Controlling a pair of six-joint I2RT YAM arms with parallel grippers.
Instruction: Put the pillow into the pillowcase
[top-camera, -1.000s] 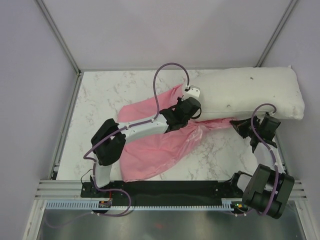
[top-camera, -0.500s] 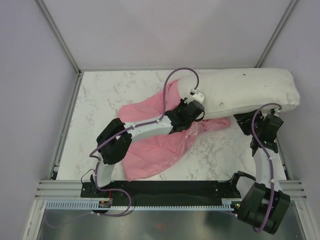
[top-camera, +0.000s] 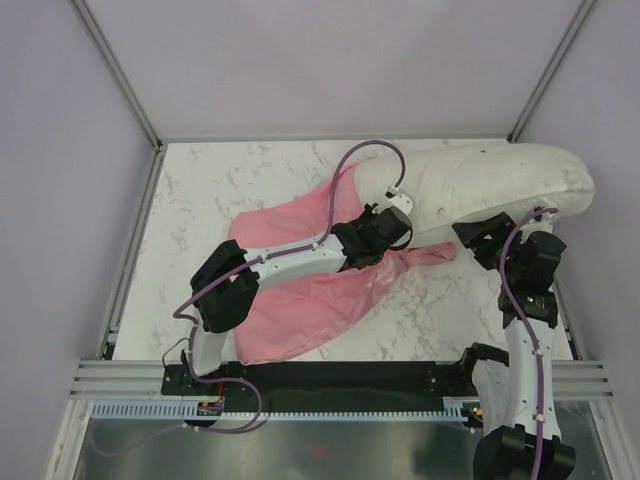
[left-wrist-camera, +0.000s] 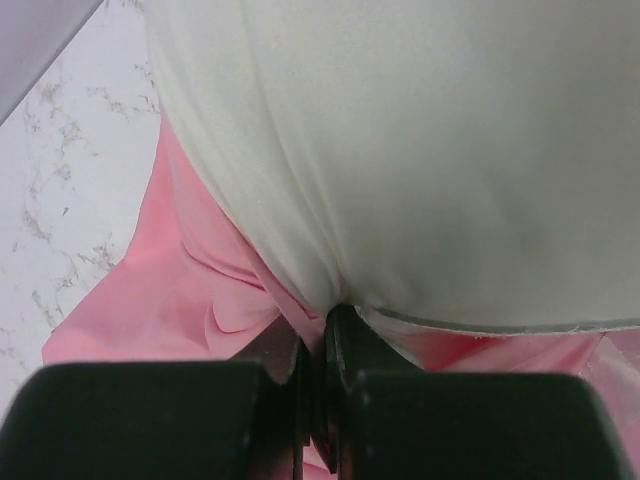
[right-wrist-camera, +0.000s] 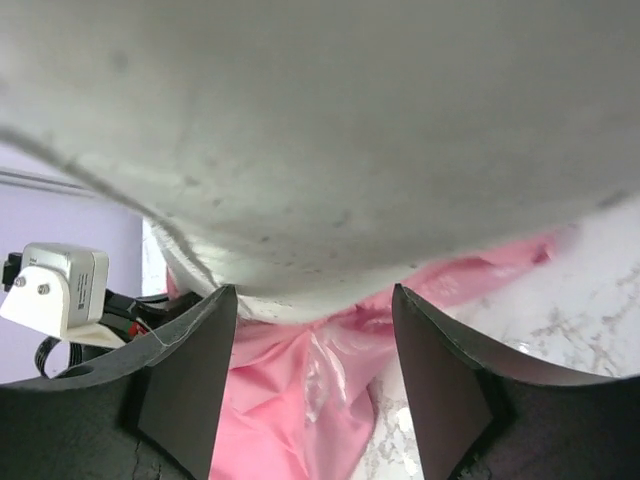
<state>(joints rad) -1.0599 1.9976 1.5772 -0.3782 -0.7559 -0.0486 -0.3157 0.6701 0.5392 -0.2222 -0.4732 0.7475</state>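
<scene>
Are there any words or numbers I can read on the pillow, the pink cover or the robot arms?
None can be read. The pillow is plain white with only tiny dark specks, the pillowcase shows only pink fabric, and the small white box on the left arm shows no letters.
</scene>
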